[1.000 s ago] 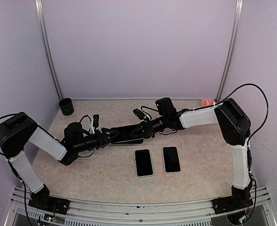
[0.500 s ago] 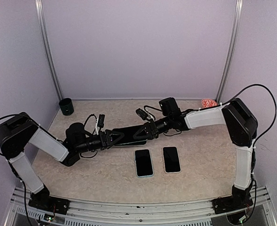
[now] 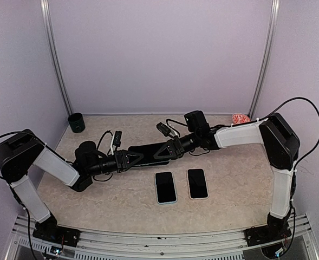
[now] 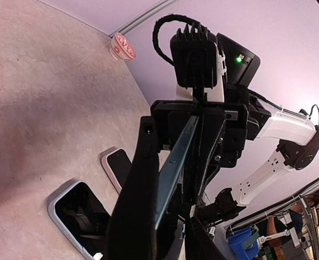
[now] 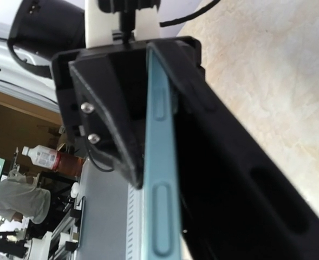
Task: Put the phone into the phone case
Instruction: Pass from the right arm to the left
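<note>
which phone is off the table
The teal-edged dark phone held between left end effector and right end effector; blue-rimmed phone and white-rimmed phone lie flat.

black cup (image 3: 76,122): back-left corner, upright | red-white container (image 3: 239,117): back-right corner

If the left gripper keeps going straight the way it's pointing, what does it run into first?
The phone, whose near end sits between its fingers. The left gripper points along it, and directly behind, as far as depth shows, is the right gripper, shut on the phone's far end and facing it head-on.
</note>
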You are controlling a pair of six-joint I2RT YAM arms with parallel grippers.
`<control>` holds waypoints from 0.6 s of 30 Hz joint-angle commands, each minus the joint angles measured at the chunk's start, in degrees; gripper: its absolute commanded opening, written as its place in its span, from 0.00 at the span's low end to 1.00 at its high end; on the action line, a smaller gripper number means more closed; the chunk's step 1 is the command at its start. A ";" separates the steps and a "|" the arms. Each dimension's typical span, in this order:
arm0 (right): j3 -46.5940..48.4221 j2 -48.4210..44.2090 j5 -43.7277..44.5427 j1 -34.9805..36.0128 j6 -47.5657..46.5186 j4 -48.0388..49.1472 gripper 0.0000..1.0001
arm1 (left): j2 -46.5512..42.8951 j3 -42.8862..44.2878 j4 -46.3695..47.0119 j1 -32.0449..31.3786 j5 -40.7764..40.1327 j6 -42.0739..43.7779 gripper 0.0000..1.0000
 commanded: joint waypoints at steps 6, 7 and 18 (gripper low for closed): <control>-1.56 -3.23 -0.40 1.37 -1.42 1.21 0.00 | 0.23 0.08 9.57 -1.48 3.09 -1.51 0.18; -1.60 -3.43 -0.30 1.35 -1.71 0.78 0.02 | 0.25 -0.03 10.25 -1.48 3.16 -1.76 0.17; -1.44 -4.73 1.72 1.37 -4.14 -3.62 0.21 | 0.95 -0.81 11.90 -1.57 3.18 -2.56 0.12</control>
